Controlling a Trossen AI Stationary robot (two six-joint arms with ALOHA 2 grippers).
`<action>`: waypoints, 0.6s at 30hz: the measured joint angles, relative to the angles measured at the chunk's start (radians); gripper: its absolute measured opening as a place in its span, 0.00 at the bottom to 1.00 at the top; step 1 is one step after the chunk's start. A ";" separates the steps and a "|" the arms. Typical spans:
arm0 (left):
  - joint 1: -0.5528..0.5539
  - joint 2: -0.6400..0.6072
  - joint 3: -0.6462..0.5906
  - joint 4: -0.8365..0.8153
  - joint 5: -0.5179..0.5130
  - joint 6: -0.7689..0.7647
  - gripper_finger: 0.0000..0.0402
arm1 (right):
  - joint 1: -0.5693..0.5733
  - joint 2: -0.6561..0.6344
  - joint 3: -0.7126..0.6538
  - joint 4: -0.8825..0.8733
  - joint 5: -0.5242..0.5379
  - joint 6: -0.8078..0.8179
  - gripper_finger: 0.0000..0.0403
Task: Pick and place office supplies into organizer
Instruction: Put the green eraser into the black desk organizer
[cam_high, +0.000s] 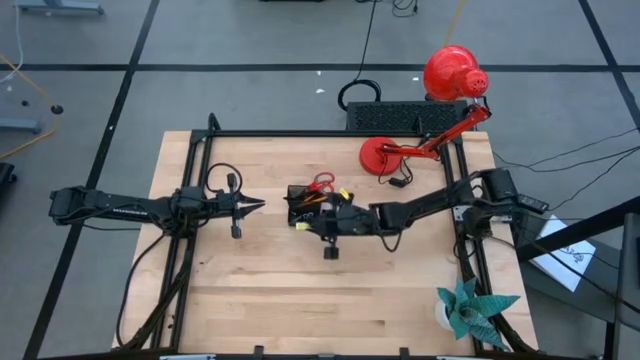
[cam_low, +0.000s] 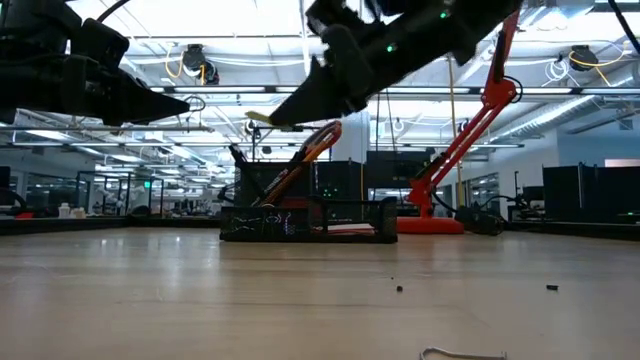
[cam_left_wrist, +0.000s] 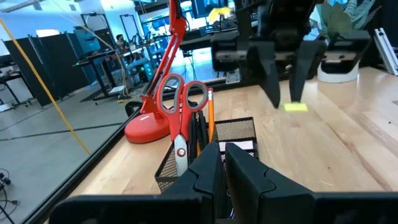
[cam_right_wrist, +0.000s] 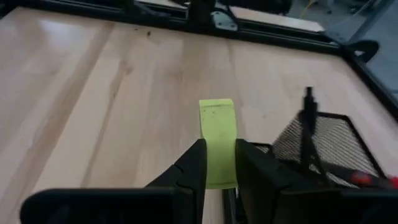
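While the right gripper (cam_right_wrist: 219, 163) hangs just above the organizer (cam_left_wrist: 239, 130), it pinches a small yellow piece (cam_right_wrist: 217, 140) between its two dark fingers, so this piece is not in the tray yet. It looks like most of the job is already done. The red-handled scissors (cam_left_wrist: 180, 109) stand upright in the black mesh tray, and an orange pencil (cam_left_wrist: 210, 115) and some dark pens stand right beside them. The yellow piece is up in the air, close over the end of the tray that faces the left arm. I think it has to go down into one of the tray's boxes next, and then the fingers must let go. The left gripper (cam_high: 258, 206) waits near the tray on the other side, with its fingers pressed close together and nothing in them. I cannot find the pink sticky-note pad or the tiny black clips for sure, so I cannot tell if they are put away.
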 joint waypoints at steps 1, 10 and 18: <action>0.000 0.000 0.000 0.000 0.000 0.000 0.09 | -0.009 0.008 0.007 0.000 -0.019 -0.005 0.17; 0.000 0.000 0.000 -0.002 -0.001 -0.001 0.09 | -0.093 0.088 0.035 -0.008 -0.041 0.009 0.17; 0.000 0.000 0.000 -0.012 -0.010 0.020 0.09 | -0.111 0.120 0.038 -0.003 -0.060 -0.001 0.17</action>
